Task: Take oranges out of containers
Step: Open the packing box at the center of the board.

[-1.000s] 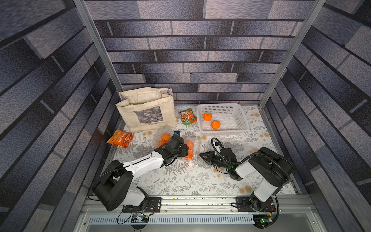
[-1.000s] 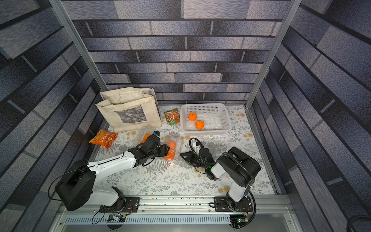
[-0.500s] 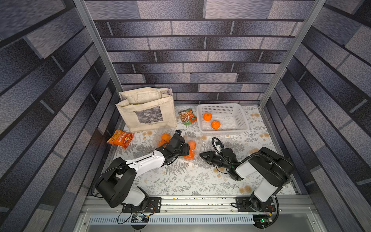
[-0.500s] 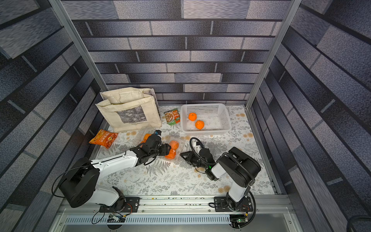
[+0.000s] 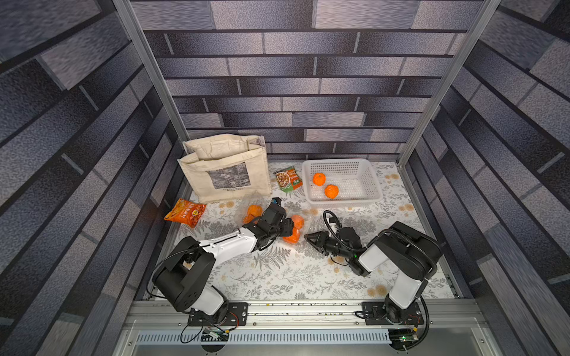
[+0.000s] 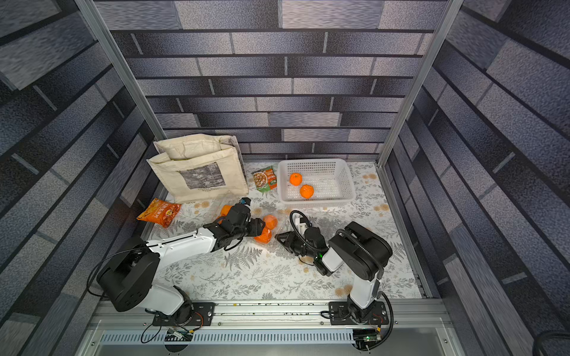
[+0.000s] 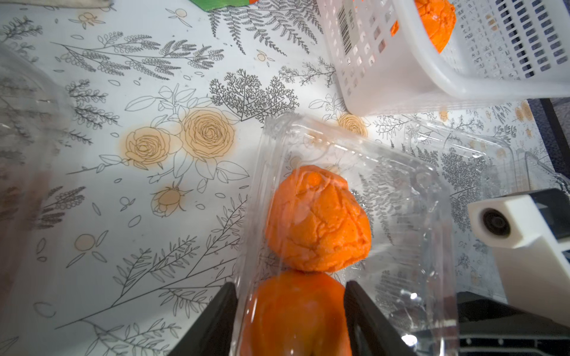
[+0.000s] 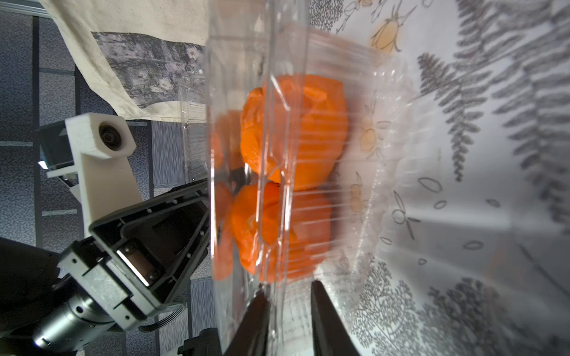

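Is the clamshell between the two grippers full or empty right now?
Full. The clear clamshell holds two fruits: one orange and, touching it, a second orange.

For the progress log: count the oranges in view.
6. Two oranges in the basket; two in the middle box; two in the other box behind the left arm, partly hidden.
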`<state>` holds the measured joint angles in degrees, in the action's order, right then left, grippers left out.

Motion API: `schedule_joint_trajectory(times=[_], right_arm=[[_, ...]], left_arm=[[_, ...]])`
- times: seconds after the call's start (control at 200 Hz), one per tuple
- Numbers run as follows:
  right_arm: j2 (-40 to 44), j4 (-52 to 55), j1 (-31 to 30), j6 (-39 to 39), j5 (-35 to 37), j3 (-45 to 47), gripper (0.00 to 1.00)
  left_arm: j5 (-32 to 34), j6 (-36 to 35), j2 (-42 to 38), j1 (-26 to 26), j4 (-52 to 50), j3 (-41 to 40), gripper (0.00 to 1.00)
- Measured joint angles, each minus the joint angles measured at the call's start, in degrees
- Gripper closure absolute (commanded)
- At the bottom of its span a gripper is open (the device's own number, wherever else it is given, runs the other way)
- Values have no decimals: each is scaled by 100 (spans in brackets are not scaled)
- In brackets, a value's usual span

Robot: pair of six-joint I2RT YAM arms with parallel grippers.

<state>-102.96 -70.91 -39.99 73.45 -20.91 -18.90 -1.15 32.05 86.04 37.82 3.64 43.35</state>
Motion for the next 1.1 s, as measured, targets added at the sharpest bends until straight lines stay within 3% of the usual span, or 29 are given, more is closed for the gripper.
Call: schedule_joint_trajectory(times=[0.366, 0.506, 0.541, 0.601, 0.781, 0.927, 1.002, 1.102], right_arm=[[-269, -90, -13, 63, 85, -168, 66], [-310, -81, -39, 4, 173, -229, 73], [-310, -72, -48, -24, 175, -254, 80], [-310, -46, -57, -98, 197, -304, 100], [-245, 98, -66, -201, 284, -345, 100], [-22, 420, -66, -286, 310, -345, 100], [184, 713, -66, -345, 317, -345, 100], [522, 1182, -96, -457, 282, -367, 100]], left_arm=[[-20, -4, 260, -44, 4, 238, 44], [-37, -7, 330, -52, 7, 299, 44], [-39, -7, 348, -55, 7, 315, 44], [-42, -7, 382, -59, 7, 352, 44], [-70, -9, 407, -70, 7, 380, 42], [-201, -9, 402, -74, -55, 431, 36], [-273, -13, 358, -72, -299, 531, 28], [-216, -11, 35, 17, -809, 566, 26]])
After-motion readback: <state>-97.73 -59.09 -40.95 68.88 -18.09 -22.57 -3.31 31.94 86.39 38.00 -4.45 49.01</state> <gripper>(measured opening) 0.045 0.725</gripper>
